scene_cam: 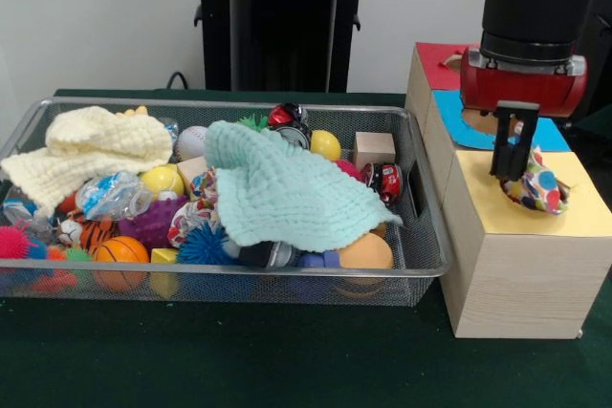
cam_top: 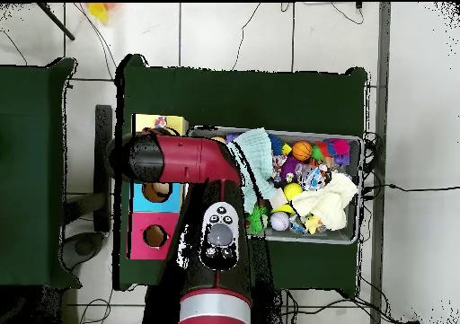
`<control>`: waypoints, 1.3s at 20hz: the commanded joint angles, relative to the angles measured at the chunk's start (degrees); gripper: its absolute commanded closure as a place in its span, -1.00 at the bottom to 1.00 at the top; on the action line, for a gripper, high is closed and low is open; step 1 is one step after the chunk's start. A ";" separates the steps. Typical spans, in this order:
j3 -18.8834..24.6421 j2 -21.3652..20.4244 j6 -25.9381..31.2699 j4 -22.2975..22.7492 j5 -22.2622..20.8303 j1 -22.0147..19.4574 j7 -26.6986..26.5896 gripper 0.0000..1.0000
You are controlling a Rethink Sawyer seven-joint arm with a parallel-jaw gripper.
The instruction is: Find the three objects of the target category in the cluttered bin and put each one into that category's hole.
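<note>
Your gripper [scene_cam: 513, 171] pinched the spotted ball [scene_cam: 541, 190] closed-fingered over the hole in the yellow box [scene_cam: 521, 257], not yet dropped. Further targets probably remained in the bin [scene_cam: 421, 236].

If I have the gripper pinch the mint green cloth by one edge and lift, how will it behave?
The mint green cloth is draped limp over the toys, so it will probably hang floppy and trail. It looks thin and waffle-textured, likely light and easy to pinch. Since it rests on the orange ball and neighbours, lifting may nudge them or set them rolling.
</note>
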 commanded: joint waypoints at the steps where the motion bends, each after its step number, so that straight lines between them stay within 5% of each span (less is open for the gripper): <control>1: 4.69 4.78 -0.23 2.23 0.70 -0.52 7.58 1.00; 10: 3.23 7.18 -2.03 0.37 0.45 1.00 9.02 1.00; 26: 1.97 2.47 4.01 2.21 3.07 3.49 10.97 1.00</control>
